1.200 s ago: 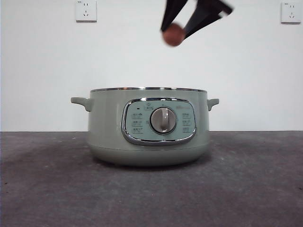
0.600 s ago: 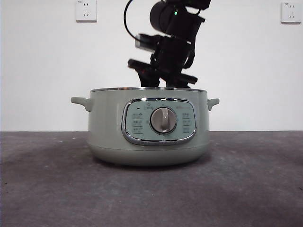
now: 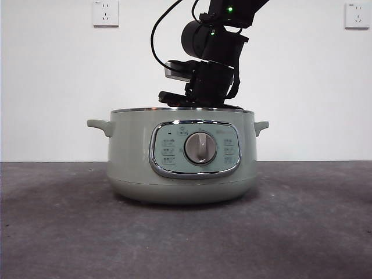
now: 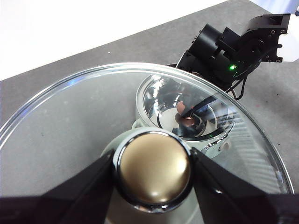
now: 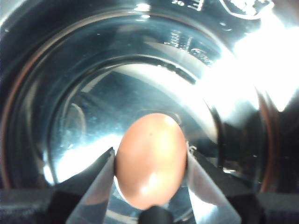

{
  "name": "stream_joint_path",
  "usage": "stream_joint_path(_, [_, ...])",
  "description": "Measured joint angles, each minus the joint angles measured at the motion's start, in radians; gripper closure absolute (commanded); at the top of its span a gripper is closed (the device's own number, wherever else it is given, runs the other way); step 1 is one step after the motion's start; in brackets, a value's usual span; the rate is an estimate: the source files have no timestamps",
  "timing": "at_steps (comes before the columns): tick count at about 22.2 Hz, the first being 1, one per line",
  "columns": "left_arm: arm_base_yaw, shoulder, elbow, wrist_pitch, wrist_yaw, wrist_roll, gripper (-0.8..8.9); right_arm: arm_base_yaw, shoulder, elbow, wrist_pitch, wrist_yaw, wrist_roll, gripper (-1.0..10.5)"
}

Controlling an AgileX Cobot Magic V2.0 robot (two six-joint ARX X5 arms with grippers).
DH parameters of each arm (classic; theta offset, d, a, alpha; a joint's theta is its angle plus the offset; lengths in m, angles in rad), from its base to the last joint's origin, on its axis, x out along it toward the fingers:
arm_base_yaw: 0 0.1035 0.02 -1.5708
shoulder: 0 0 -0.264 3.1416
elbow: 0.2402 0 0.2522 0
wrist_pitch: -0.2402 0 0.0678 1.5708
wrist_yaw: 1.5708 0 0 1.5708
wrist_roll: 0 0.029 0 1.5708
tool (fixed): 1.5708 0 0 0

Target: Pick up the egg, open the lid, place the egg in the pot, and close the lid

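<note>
Even bright light, glare inside pot (image 5: 261, 56)

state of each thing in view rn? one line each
pot: uncovered, upright on the table, right arm reaching inside.
lid: off the pot, held up by its knob.
egg: gripped, down inside the pot's steel bowl, not released.
left pincer: shut on the knob.
right pincer: shut on the egg, inside the pot.

One egg (image 5: 150, 161), one lid (image 4: 93, 126), one pot (image 3: 182, 156), two wall sockets (image 3: 105, 13).
</note>
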Motion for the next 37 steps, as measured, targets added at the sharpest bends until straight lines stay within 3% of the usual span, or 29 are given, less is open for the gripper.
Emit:
stream_joint_path(4, [0.0,0.0,0.0,0.0,0.0,0.0,8.22,0.003,-0.001,0.122,-0.049,-0.012,0.0,4.7])
stream_joint_path(8, [0.0,0.001,0.0,0.001,0.0,0.0,8.22,0.003,-0.05,0.267,-0.218,-0.02,0.0,4.7])
stream_joint_path(11, [0.0,0.025,0.0,0.018,0.014,0.004,8.22,0.003,-0.182,0.278,-0.26,-0.02,0.0,4.7])
stream_joint_path(15, [-0.037,0.083,0.0,0.084,0.136,0.008,8.22,0.003,-0.315,0.28,-0.364,-0.02,-0.003,4.7])
stream_joint_path(18, [-0.061,0.129,-0.001,0.108,0.137,0.008,8.22,0.003,-0.404,0.28,-0.457,-0.02,-0.021,4.7])
stream_joint_path(29, [-0.196,0.36,-0.235,0.551,0.126,0.0,8.22,0.003,-0.856,0.267,-0.491,0.044,-0.014,4.7])
stream_joint_path(37, [-0.281,0.557,-0.235,0.727,0.096,-0.012,8.22,0.003,-1.104,0.04,-0.491,0.097,0.034,4.7])
